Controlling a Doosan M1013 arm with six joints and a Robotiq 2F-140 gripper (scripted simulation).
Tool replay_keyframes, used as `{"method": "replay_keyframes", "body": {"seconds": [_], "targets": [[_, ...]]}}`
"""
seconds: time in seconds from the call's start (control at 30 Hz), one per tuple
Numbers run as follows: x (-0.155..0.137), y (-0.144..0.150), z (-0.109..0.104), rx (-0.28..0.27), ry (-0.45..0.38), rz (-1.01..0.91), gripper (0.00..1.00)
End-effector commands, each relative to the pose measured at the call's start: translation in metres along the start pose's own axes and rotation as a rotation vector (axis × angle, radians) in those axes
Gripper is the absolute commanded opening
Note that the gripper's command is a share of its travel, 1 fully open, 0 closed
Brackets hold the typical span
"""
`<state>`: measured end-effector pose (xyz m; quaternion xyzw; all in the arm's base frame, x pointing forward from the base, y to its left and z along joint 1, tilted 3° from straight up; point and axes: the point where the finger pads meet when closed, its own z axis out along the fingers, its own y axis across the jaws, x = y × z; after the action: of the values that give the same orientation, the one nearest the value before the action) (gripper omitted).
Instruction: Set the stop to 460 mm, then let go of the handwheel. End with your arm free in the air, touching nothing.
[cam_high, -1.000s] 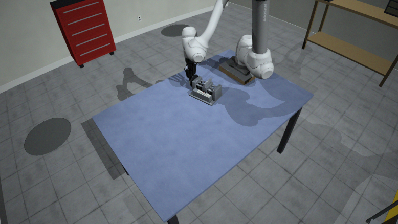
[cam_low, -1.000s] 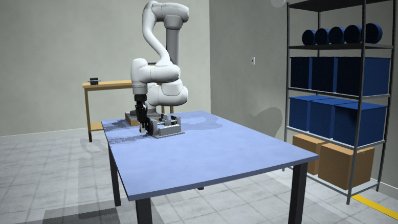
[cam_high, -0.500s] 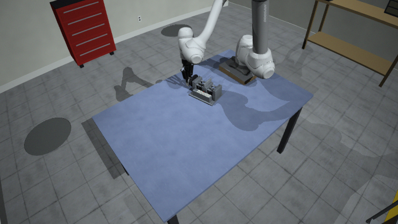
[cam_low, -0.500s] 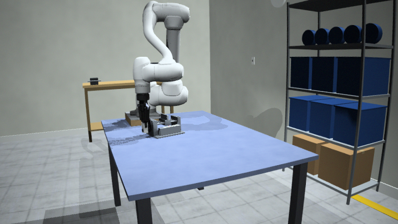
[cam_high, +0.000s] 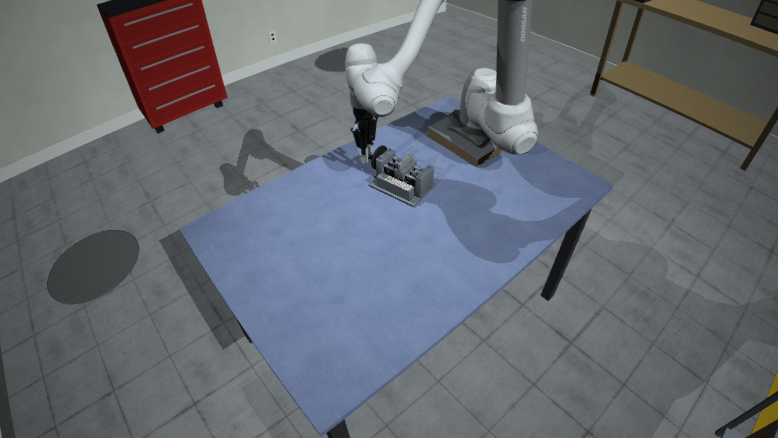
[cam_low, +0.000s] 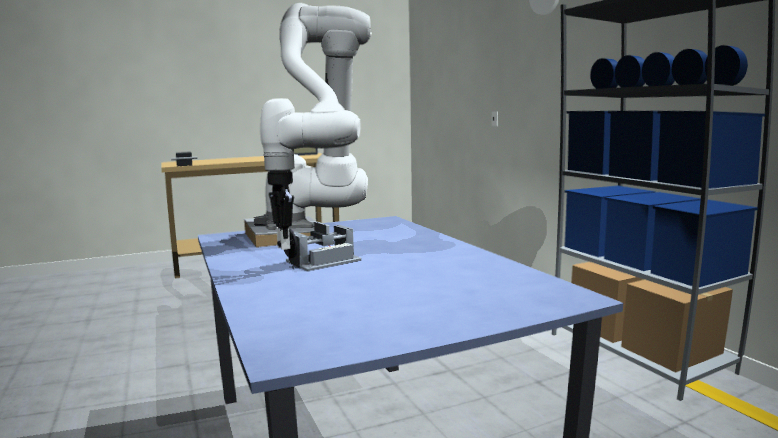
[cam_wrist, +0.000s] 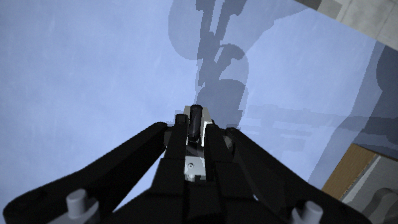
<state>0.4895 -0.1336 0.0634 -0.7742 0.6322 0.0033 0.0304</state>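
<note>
A small grey stop fixture (cam_high: 402, 177) stands on the blue table near its far edge; it also shows in the exterior view (cam_low: 325, 248). A black handwheel (cam_high: 376, 156) sits on the fixture's left end. My gripper (cam_high: 365, 155) points down beside the wheel and is shut on the handwheel's crank handle, a dark pin (cam_wrist: 194, 121) that shows between the fingertips in the wrist view. The gripper also shows in the exterior view (cam_low: 285, 235). The scale on the fixture is too small to read.
The arm's base stands on a wooden block (cam_high: 462, 142) at the table's far edge, just behind the fixture. A red tool cabinet (cam_high: 163, 57) stands by the wall. A wooden bench (cam_low: 217, 168) and a rack of blue bins (cam_low: 658, 179) stand off the table.
</note>
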Motion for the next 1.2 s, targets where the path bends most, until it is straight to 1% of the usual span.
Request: {"method": "replay_keyframes", "body": {"seconds": [0.0, 0.33, 0.67, 0.8, 0.97, 1.17], "targets": [[0.000, 0.002, -0.004, -0.001, 0.000, 0.000, 0.04], [0.000, 0.017, -0.018, -0.001, 0.000, 0.000, 0.04], [0.000, 0.035, -0.022, -0.001, 0.000, 0.000, 0.04], [0.000, 0.047, -0.018, -0.001, 0.000, 0.000, 0.04], [0.000, 0.059, -0.009, -0.001, 0.000, 0.000, 0.04], [0.000, 0.065, 0.002, -0.001, 0.000, 0.000, 0.04]]}}
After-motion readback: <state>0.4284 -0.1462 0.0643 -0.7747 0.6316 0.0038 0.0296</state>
